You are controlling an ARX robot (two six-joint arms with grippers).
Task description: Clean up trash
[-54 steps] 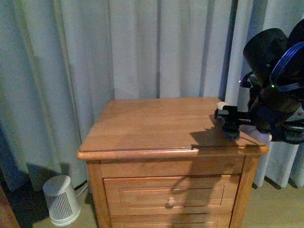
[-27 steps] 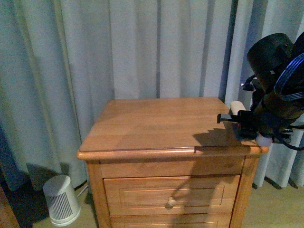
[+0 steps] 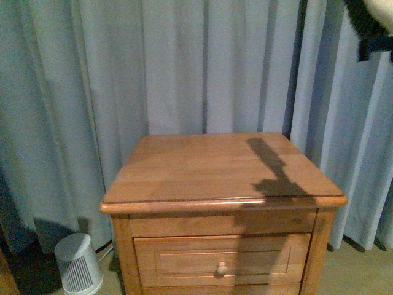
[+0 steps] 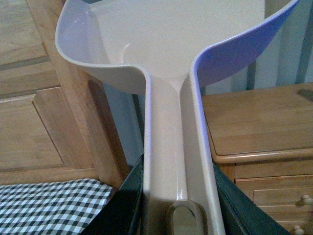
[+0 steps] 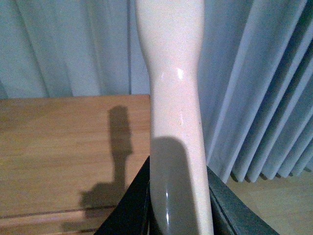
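**Right arm lifted clear of the nightstand**

Since half a second ago my right arm has risen from the right edge of the nightstand (image 3: 202, 166) to the upper right corner of the front view. A dark bristly shape (image 3: 367, 19) shows there, and its shadow lies on the smooth wooden top. The right gripper (image 5: 178, 205) is clamped on a glossy, pale, rounded handle (image 5: 173, 73). The left gripper (image 4: 178, 196) squeezes the channelled stem of the beige plastic dustpan (image 4: 161, 49), whose scoop flares wide. Checkered fabric (image 4: 49, 200) lies at the lower left of the left wrist view. Pleated curtains (image 3: 184, 61) hang behind. I cannot tell where the trash wad is.
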